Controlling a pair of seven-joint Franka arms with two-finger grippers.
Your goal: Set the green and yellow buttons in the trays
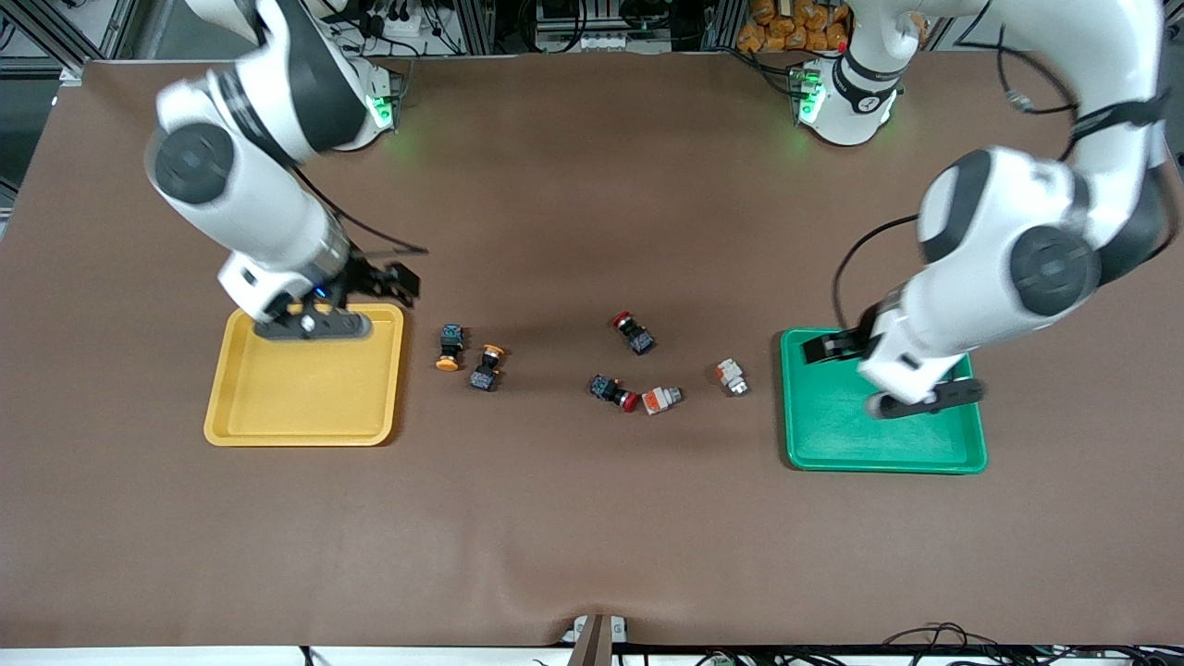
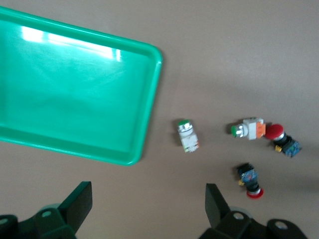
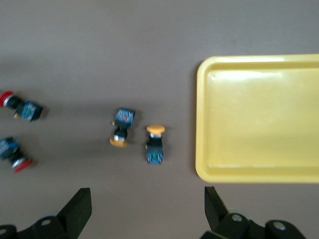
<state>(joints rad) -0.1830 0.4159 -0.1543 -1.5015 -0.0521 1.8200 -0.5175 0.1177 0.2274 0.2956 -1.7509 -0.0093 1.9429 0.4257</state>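
Two black buttons with orange-yellow caps [image 1: 450,347] [image 1: 487,367] lie beside the mustard yellow tray [image 1: 305,398]. Two white-bodied buttons [image 1: 661,399] [image 1: 732,376] lie nearer the green tray [image 1: 832,435]; the left wrist view shows their green caps [image 2: 187,135] [image 2: 247,129]. My right gripper [image 1: 393,282] hangs open and empty over the table by the yellow tray's corner. My left gripper [image 1: 823,347] hangs open and empty over the green tray's corner. In the right wrist view the yellow buttons [image 3: 121,128] [image 3: 155,143] lie ahead of the open gripper [image 3: 148,201], next to the yellow tray [image 3: 259,114].
Two black buttons with red caps [image 1: 634,333] [image 1: 614,392] lie among the others in the middle of the brown table; one touches a white button. Both trays hold nothing. The left wrist view shows the green tray [image 2: 75,94] and the open left gripper [image 2: 148,199].
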